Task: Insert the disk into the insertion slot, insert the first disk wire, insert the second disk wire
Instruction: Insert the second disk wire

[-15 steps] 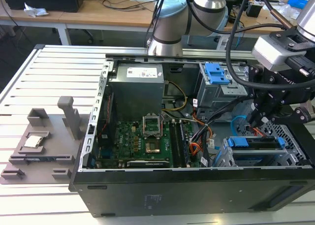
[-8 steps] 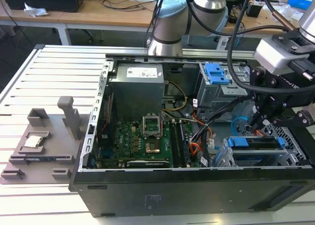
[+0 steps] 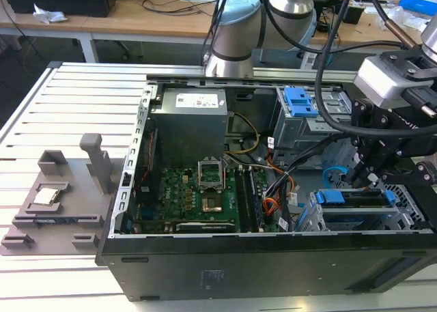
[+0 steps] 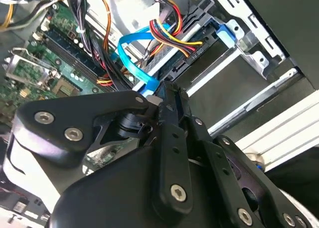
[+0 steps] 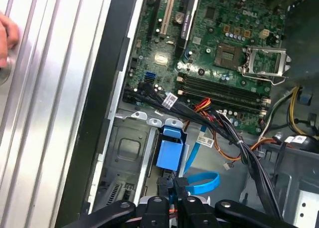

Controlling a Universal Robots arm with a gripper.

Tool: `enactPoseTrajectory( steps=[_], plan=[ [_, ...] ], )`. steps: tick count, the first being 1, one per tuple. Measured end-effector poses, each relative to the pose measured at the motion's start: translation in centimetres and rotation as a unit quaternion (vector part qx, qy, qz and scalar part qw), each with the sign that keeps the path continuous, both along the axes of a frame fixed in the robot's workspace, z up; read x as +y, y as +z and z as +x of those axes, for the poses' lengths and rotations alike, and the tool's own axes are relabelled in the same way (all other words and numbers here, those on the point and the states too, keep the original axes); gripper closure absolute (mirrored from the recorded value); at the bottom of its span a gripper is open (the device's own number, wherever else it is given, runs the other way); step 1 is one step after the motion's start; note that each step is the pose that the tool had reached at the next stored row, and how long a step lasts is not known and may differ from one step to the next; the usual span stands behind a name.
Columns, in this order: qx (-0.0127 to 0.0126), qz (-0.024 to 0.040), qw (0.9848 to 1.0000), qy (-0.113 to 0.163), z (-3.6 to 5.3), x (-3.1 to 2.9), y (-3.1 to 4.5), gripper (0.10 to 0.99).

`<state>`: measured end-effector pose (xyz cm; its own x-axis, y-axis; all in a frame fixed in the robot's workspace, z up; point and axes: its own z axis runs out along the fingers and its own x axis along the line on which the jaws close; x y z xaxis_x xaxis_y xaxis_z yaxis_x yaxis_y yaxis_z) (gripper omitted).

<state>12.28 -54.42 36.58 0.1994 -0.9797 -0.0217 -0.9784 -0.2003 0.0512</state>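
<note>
The gripper [image 5: 175,200] hangs low inside the open computer case [image 3: 273,264], at the corner of the case nearest the exterior view's right. In the first wrist view its two black fingers [image 5: 182,188] stand close together, nearly pressed, with something small and dark between their tips, apparently a connector, though what exactly they pinch cannot be told. The tips sit right at the rear edge of the disk [image 3: 358,201], whose bright blue bracket [image 5: 168,150] lies just ahead of them. The disk rests down in the insertion slot [image 3: 403,220], the low perforated silver cage along the case's near right edge. A light blue flat cable [image 5: 202,180] loops just beside the fingers (in the second wrist view it curls above the black linkage), and a bundle of red, yellow and black wires [image 4: 172,36] runs to the drive's end.

Further out, the green motherboard [image 3: 191,203] fills the case floor, with the grey power supply [image 3: 190,117] at the far edge and a taller grey cage with a blue latch [image 3: 300,102] beyond the slot. The case lies on a ribbed aluminium table [image 3: 48,121]; a grey fixture [image 3: 61,196] sits near its edge at the exterior view's left. A person's hand [image 5: 7,38] rests on the table. Wooden desks [image 3: 136,15] stand behind.
</note>
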Motion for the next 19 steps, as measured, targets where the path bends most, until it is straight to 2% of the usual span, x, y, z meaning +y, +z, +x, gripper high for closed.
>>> enactPoseTrajectory(
  steps=[5, 7, 11, 14, 19],
  plan=[
    [0.0, -0.0001, 0.999, -0.045, 0.0, 0.0, -0.04, 0.922],
    [0.0, 0.0, 0.9975, -0.07, -0.01, 0.0, -0.07, 0.922],
    [0.0001, -0.0001, 0.9956, -0.093, 0.21, 0.06, -0.4, 0.922],
    [0.001, -0.0001, 0.9952, -0.098, 0.72, 0.16, -1.51, 0.922],
    [0.0012, -0.0002, 0.9952, -0.098, 1.41, 0.18, -1.93, 0.922]
  ],
)
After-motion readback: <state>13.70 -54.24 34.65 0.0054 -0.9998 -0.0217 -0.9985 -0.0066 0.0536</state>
